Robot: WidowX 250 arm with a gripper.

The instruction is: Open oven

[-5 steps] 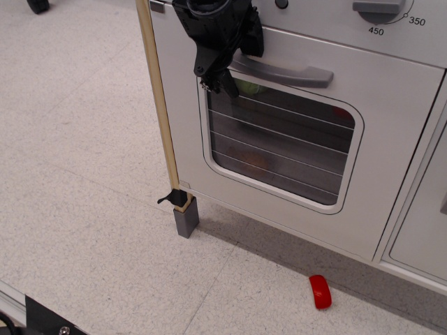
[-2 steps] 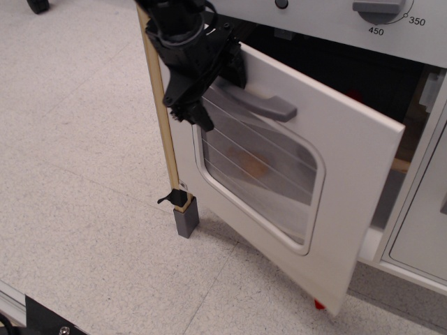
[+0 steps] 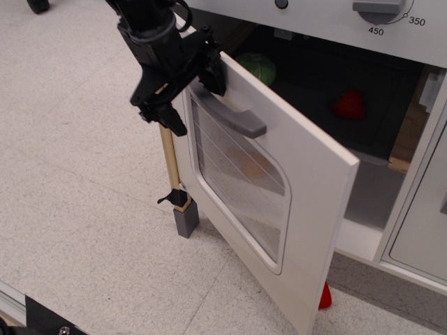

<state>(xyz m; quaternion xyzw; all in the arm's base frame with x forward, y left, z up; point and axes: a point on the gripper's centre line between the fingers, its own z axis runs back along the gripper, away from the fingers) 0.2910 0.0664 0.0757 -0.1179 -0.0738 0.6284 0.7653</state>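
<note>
The silver-grey oven (image 3: 328,17) has its door (image 3: 307,181) swung out and sideways, hinged at the left, with the wire-lined window (image 3: 237,178) and grey bar handle (image 3: 234,118) facing me. The dark cavity shows behind it. My black gripper (image 3: 190,98) is at the door's upper left corner, by the handle's left end. One finger (image 3: 164,115) is in front of the door and the other (image 3: 213,70) is at the door's top edge. The jaws stand apart around the corner.
Inside the oven lie a green ball (image 3: 257,68) and a red item (image 3: 349,105). A red piece (image 3: 325,296) lies on the floor under the door. A wooden post (image 3: 167,157) on a grey foot (image 3: 186,220) stands left. A grey cabinet door (image 3: 426,230) is at the right.
The oven door has gone from closed to partly open, swinging out sideways. My gripper has moved left and outward with the door's top edge. The inside items now show.
</note>
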